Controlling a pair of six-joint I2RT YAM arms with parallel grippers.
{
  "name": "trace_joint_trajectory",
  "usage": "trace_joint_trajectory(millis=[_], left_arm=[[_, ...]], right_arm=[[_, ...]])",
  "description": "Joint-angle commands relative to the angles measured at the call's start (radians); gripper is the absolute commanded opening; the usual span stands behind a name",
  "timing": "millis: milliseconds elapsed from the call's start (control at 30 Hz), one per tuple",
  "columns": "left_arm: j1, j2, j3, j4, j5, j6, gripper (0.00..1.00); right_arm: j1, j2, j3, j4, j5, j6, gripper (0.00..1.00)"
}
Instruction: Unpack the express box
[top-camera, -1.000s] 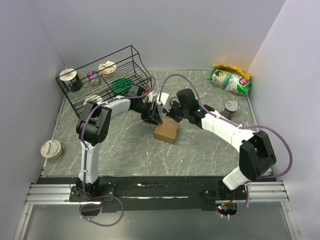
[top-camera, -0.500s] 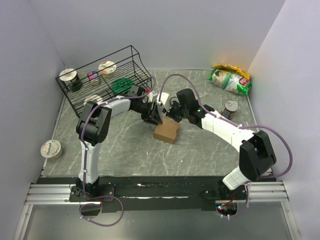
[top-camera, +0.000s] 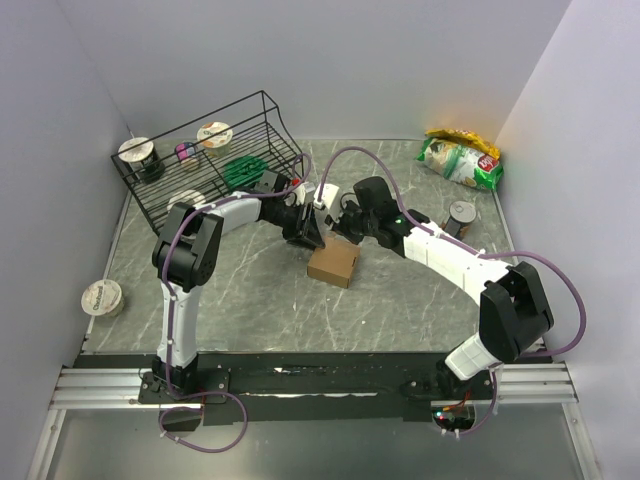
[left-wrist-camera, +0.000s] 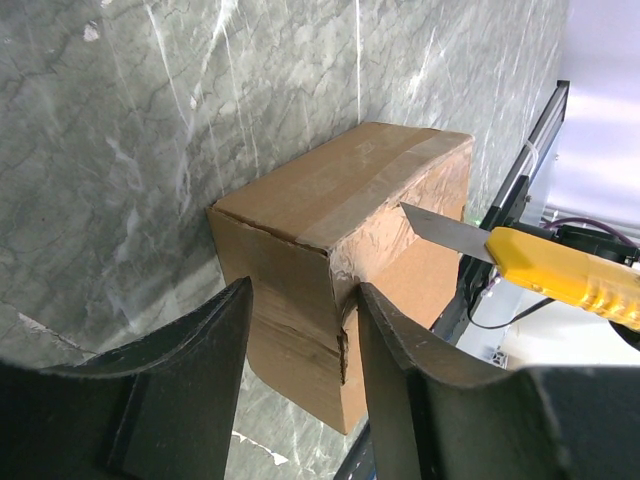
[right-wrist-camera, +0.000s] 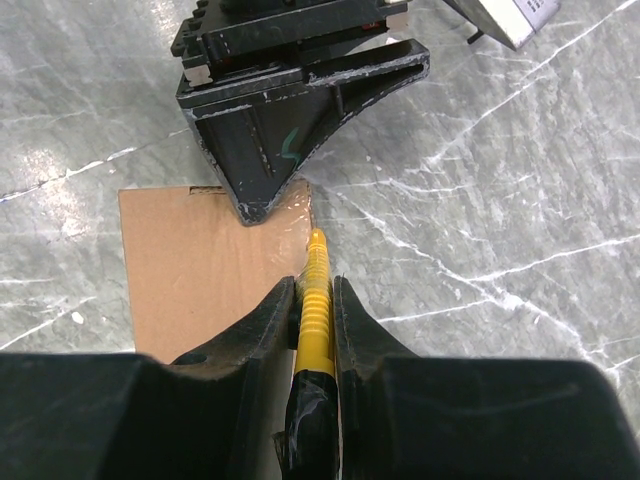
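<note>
Right now the express box (top-camera: 333, 263) sits about mid-surface, flaps shut and taped, just near of both pincers. The left pincer (left-wrist-camera: 303, 295) is spread, one finger on each side of the carton's far corner, tips down at the cardboard. Whether they actually squeeze it, I cannot tell. Coming in from the right, the right pincer (right-wrist-camera: 315, 284) is pressed tight on a yellow utility knife (right-wrist-camera: 317, 262). The knife's blade (left-wrist-camera: 440, 226) is out and its tip lies against the shiny tape on the box's edge. The marbled grey surface (top-camera: 260, 300) also carries a black wire rack (top-camera: 283, 128) at far left and a green snack bag (top-camera: 458, 160) at far right, both well apart from the box.
</note>
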Motion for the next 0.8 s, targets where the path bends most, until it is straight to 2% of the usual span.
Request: trace_joint_trajectory(millis=[0, 767], left_arm=[[-0.011, 0.016, -0.025, 0.0, -0.067, 0.012, 0.5], [-0.012, 0.017, -0.028, -0.002, -0.069, 0.017, 0.5]], right_arm=[[0.004, -0.037, 0.031, 0.024, -0.016, 0.015, 0.0], [0.017, 0.017, 0.03, 0.03, 0.014, -0.024, 0.0]])
